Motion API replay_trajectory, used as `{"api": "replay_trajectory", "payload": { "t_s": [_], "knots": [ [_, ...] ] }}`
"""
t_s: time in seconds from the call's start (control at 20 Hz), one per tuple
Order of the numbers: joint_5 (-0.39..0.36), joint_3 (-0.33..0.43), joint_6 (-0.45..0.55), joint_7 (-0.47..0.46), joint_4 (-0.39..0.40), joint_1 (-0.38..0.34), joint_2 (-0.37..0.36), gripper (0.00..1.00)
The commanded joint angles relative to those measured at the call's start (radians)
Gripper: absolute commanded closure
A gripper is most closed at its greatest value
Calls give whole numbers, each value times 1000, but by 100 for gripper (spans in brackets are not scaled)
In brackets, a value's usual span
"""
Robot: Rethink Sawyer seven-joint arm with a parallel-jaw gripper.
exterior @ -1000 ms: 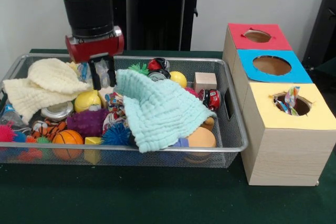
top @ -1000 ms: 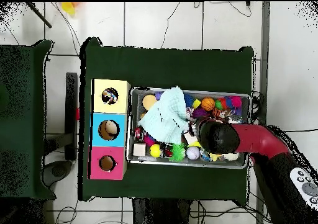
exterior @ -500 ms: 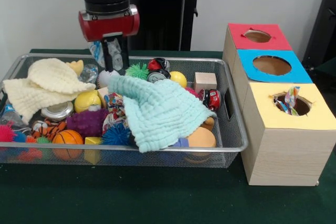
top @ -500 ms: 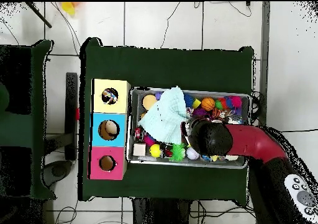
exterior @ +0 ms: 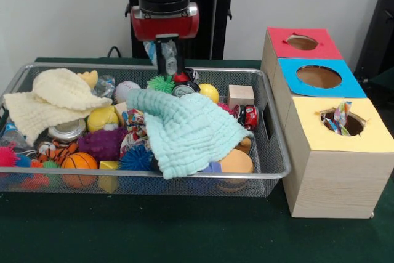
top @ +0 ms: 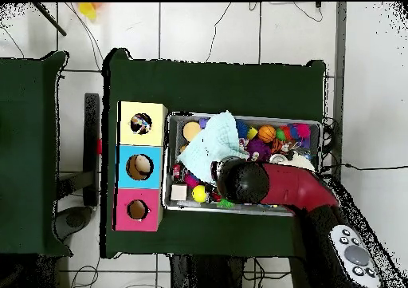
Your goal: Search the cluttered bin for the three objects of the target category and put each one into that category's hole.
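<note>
My gripper (exterior: 167, 64) hangs above the back rim of the wire bin (exterior: 184, 177), shut on a crushed, blue-labelled clear plastic bottle (exterior: 168, 53) that dangles between its fingers. It is lifted free of the clutter, over the green spiky ball (exterior: 162, 82). A similar clear bottle (exterior: 104, 84) lies at the bin's back left. The yellow box (exterior: 345, 152) to the right has a colourful wrapper (exterior: 340, 117) sticking out of its hole. In the overhead view the arm's black head (top: 243, 181) hides the gripper and what it holds.
A mint cloth (exterior: 184, 127) covers the bin's middle and a cream cloth (exterior: 55, 100) its left end. Balls, crushed drink cans and a wooden cube (exterior: 240, 95) lie around them. The blue box (exterior: 317, 77) and red box (exterior: 301, 42) stand behind the yellow one.
The gripper has risen out of the bin's left side with the bottle and travelled right, towards the boxes. The mint cloth's lifted corner has dropped back.
</note>
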Motion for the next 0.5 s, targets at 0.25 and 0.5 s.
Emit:
{"api": "replay_trajectory", "payload": {
  "t_s": [0.25,0.5],
  "knots": [
    [169,-167,-135,472,161,121,-11,100],
    [194,-152,13,407,94,129,-86,100]
  ]
}}
